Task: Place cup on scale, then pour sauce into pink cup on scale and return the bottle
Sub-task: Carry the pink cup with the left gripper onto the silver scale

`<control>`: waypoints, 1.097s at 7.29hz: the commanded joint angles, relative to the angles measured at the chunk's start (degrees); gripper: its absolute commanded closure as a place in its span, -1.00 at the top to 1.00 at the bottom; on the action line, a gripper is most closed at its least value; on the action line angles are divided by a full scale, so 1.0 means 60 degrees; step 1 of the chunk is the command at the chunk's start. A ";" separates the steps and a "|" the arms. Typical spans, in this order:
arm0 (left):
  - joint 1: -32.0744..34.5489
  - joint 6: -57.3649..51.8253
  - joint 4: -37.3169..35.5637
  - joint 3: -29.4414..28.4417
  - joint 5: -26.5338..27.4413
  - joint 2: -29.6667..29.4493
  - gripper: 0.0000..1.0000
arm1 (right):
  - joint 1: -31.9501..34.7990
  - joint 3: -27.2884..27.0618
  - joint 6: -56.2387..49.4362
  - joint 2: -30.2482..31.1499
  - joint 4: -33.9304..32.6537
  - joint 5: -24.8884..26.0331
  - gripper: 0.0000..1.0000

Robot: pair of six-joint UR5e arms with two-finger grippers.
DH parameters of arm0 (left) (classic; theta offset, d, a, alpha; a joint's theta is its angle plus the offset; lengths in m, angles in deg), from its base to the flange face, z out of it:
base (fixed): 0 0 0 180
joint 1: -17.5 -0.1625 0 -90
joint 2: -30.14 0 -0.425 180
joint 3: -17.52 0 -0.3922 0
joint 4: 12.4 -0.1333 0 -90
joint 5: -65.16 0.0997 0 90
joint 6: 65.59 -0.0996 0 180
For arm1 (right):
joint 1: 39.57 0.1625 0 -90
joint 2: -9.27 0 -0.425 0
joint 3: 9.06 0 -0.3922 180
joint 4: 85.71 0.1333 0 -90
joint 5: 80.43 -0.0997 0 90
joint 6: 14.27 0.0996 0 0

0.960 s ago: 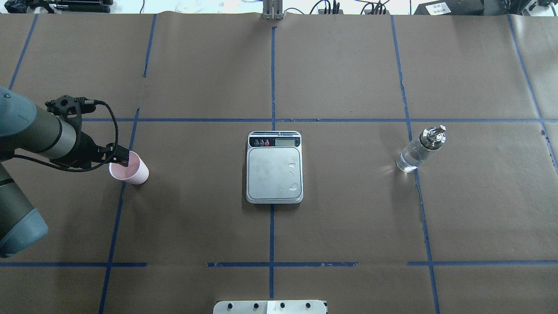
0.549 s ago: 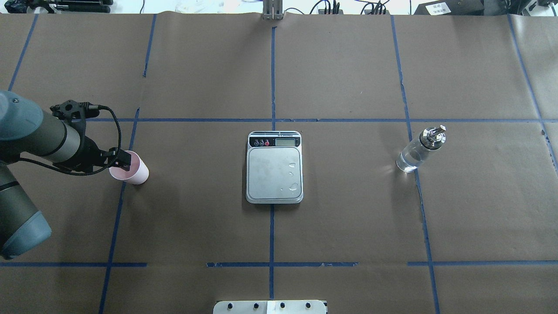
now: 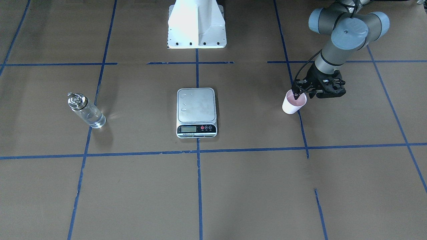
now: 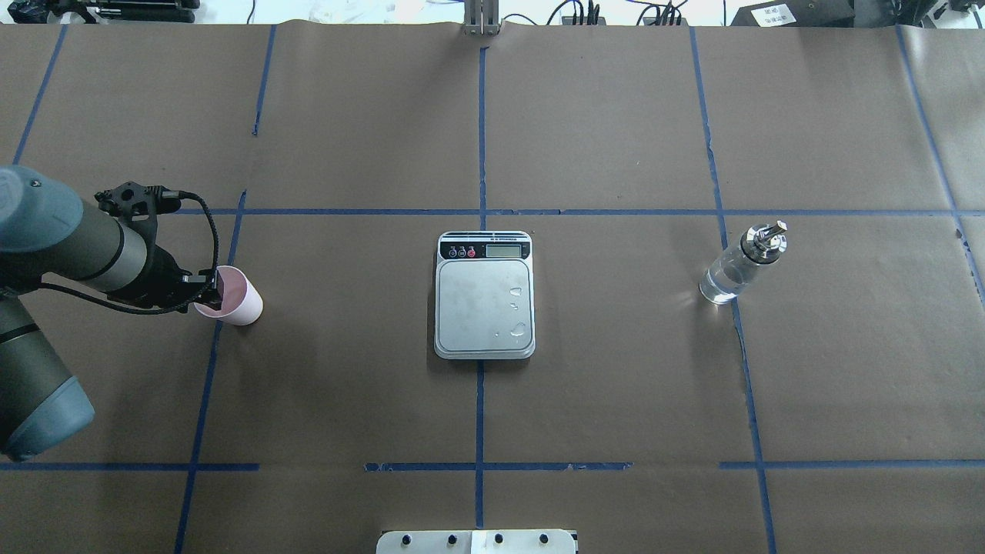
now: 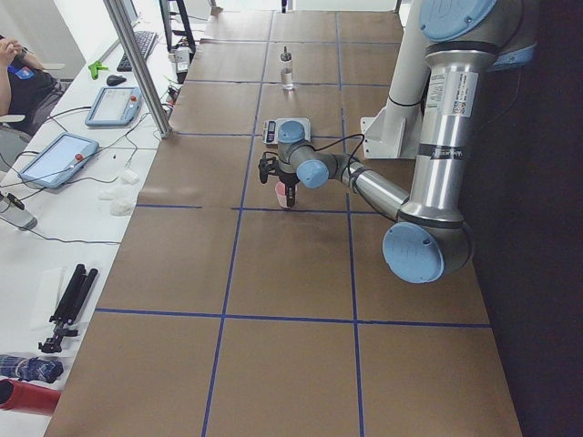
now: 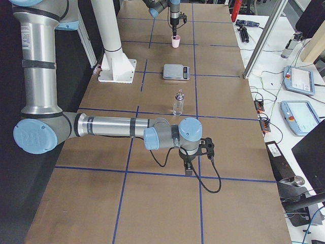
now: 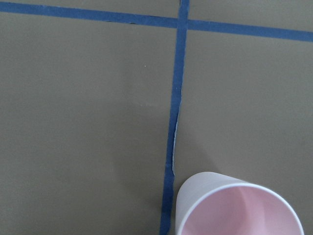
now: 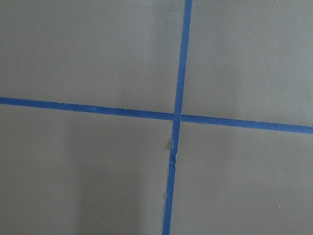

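Note:
The pale pink cup (image 4: 240, 305) stands upright on the table at the left; it also shows in the front view (image 3: 291, 106) and at the bottom of the left wrist view (image 7: 239, 210). My left gripper (image 4: 213, 292) (image 3: 297, 94) is low over the cup's rim, open, with one finger inside the cup and the other outside its wall. The scale (image 4: 483, 304) (image 3: 196, 105) lies at the centre with nothing on it. The clear glass bottle (image 4: 731, 273) (image 3: 87, 113) stands at the right. My right gripper (image 6: 189, 170) hangs over bare table near the bottle (image 6: 179, 103); I cannot tell if it is open or shut.
A few water drops (image 4: 517, 312) lie on the scale's platform. Blue tape lines cross the brown paper. The white robot base (image 3: 196, 26) stands in front of the scale. Tablets and cables (image 5: 55, 155) lie on the side table beyond the far edge.
My left gripper has sunk lower and drawn slightly back, so its finger now sits deeper inside the cup. The cup, scale and bottle have not moved.

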 commanded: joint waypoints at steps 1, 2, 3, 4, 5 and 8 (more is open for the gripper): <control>-0.0004 0.0039 0.0008 -0.0001 -0.0045 -0.0005 -0.78 | 0.0000 0.0001 0.0000 -0.0006 0.0000 0.0005 1.00; -0.0004 0.0054 0.0008 0.0057 -0.0104 -0.0005 -1.00 | 0.0000 -0.0014 0.0000 -0.0006 0.0000 0.0005 1.00; 0.0025 0.0069 -0.0036 0.0334 -0.0133 -0.0005 -1.00 | 0.0000 -0.0014 0.0000 -0.0006 0.0000 0.0005 1.00; 0.0097 0.0069 -0.0457 0.1018 -0.0438 0.0082 -1.00 | 0.0000 -0.0014 0.0000 -0.0006 0.0000 0.0005 1.00; 0.0142 0.0069 -0.1490 0.1518 -0.0514 -0.0106 -1.00 | 0.0000 -0.0014 0.0000 -0.0006 0.0000 0.0005 1.00; 0.0186 0.0345 -0.5123 0.1597 -0.0558 -0.3319 -1.00 | -0.0015 -0.0189 0.0000 -0.0137 0.0014 0.0020 1.00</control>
